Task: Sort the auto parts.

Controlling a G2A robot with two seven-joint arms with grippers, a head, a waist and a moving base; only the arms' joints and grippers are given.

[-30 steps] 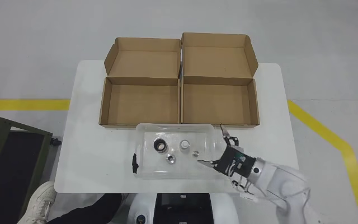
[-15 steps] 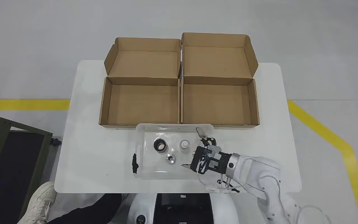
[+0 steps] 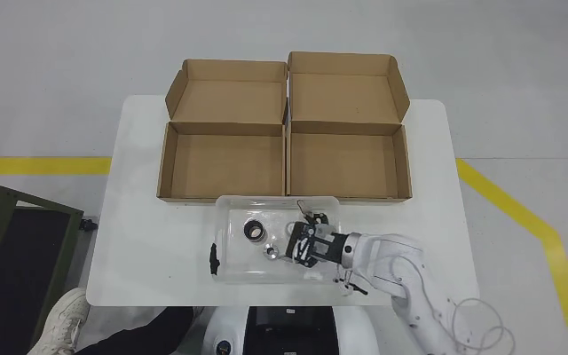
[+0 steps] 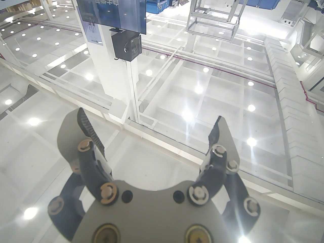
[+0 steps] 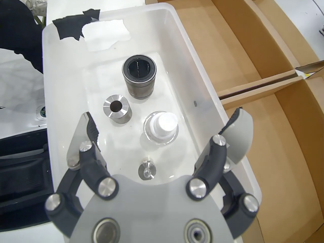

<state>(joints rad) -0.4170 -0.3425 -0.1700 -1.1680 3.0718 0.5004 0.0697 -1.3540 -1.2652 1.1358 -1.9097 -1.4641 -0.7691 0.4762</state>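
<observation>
A clear plastic bin (image 3: 232, 206) sits at the table's front, and in the right wrist view (image 5: 63, 82) it holds the parts. In it stand a black linear bearing (image 5: 139, 77) (image 3: 254, 232), a silver bushing (image 5: 117, 108) (image 3: 272, 252), a white-capped round part (image 5: 163, 126) (image 3: 291, 230) and a small silver stud (image 5: 146, 169). My right gripper (image 5: 162, 118) (image 3: 302, 238) hangs open above the bin's right half, straddling the white-capped part from above, with nothing between its fingers. My left gripper (image 4: 149, 116) is open, empty and pointed up at the ceiling.
Two open, empty cardboard boxes (image 3: 226, 169) (image 3: 346, 169) stand side by side behind the bin, flaps raised at the back. Black tape (image 3: 214, 257) (image 5: 73, 25) sticks to the bin's left end. White table (image 3: 142, 231) lies bare left and right of the bin.
My right arm has swung left from beside the bin's right end to over the bin's inside, still open. The parts have not moved.
</observation>
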